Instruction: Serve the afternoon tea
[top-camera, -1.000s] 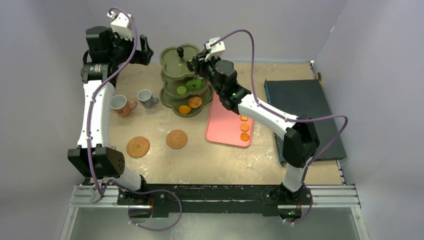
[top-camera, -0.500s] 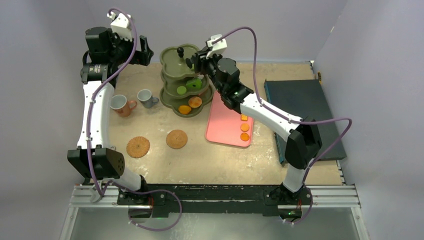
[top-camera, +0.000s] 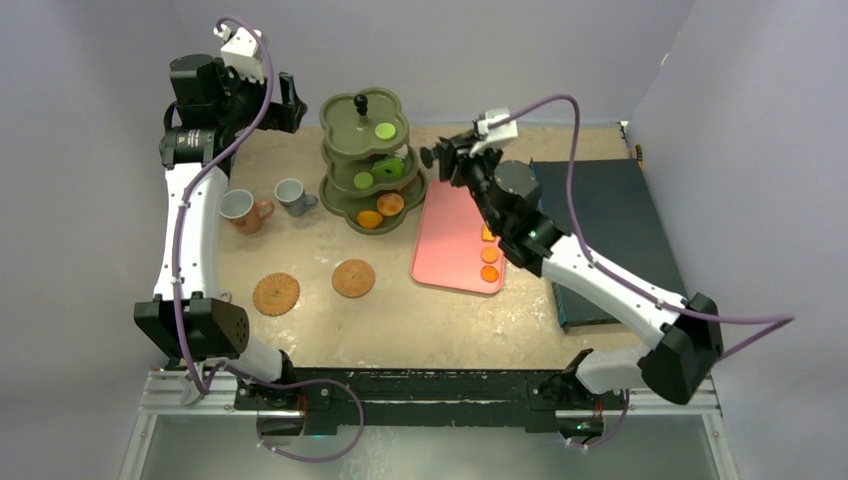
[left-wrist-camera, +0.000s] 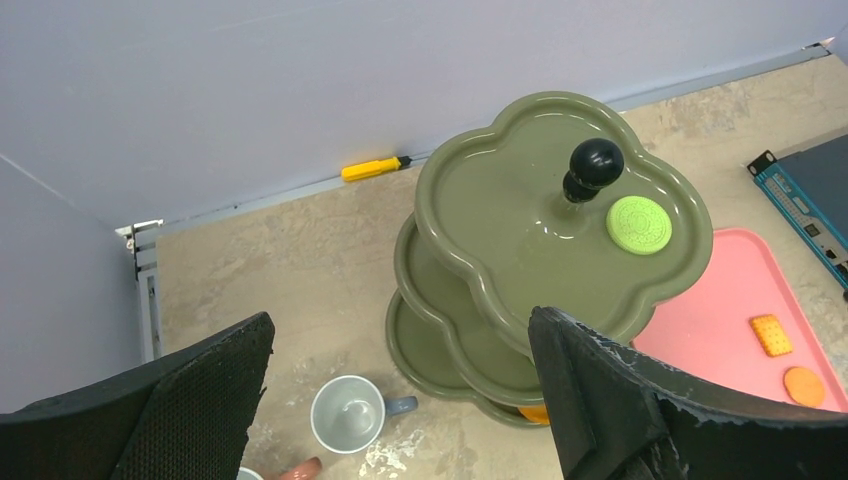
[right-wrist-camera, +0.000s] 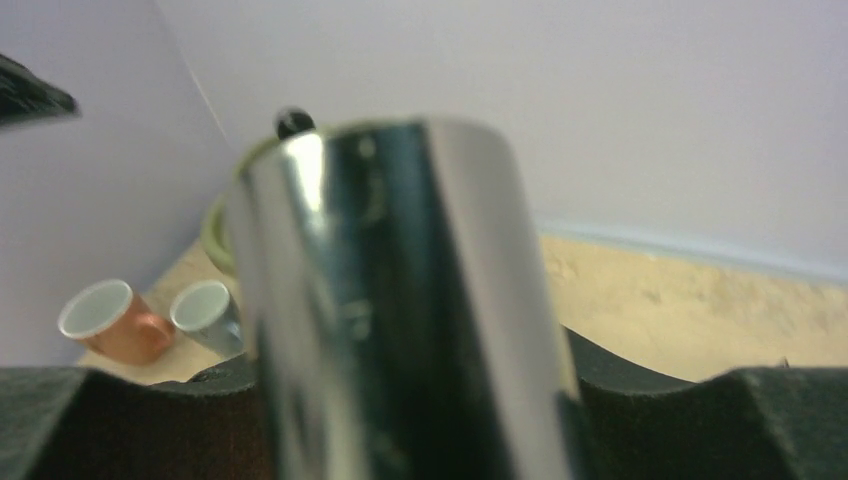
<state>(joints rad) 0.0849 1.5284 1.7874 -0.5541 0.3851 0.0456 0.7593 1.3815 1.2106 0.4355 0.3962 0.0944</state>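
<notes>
From my station, the counter (top-camera: 420, 325) is walled by pale lilac panels at the back and both sides, with the arms' mounting rail along the near edge. The widest bare stretch runs between the two brown coasters (top-camera: 276, 293) (top-camera: 353, 278) and that rail.

The olive stand (left-wrist-camera: 500, 190) sits near the back wall, left of centre. A round green pastry (left-wrist-camera: 639, 224) lies on its top tier just beside the black knob. More green pieces sit on the middle tier and orange ones (top-camera: 380, 211) on the bottom, partly hidden under the tiers above. The grey-blue cup (top-camera: 291, 195) and terracotta cup (top-camera: 243, 210) stand close together left of the stand.

The pink tray (top-camera: 450, 240) touches the stand's right side, with three orange pastries (top-camera: 489, 254) by its right edge. A dark box (top-camera: 600, 215) fills the right side. The marks on its blue edge are too small to read.

My left hand (left-wrist-camera: 400, 315) hangs high over the back-left corner, jaws spread wide and empty. My right hand (top-camera: 438, 157) is above the tray's far end, just right of the stand, gripping tongs (right-wrist-camera: 400, 300). Its wrist camera shows them only as a blurred shiny bar covering most of the stand.
</notes>
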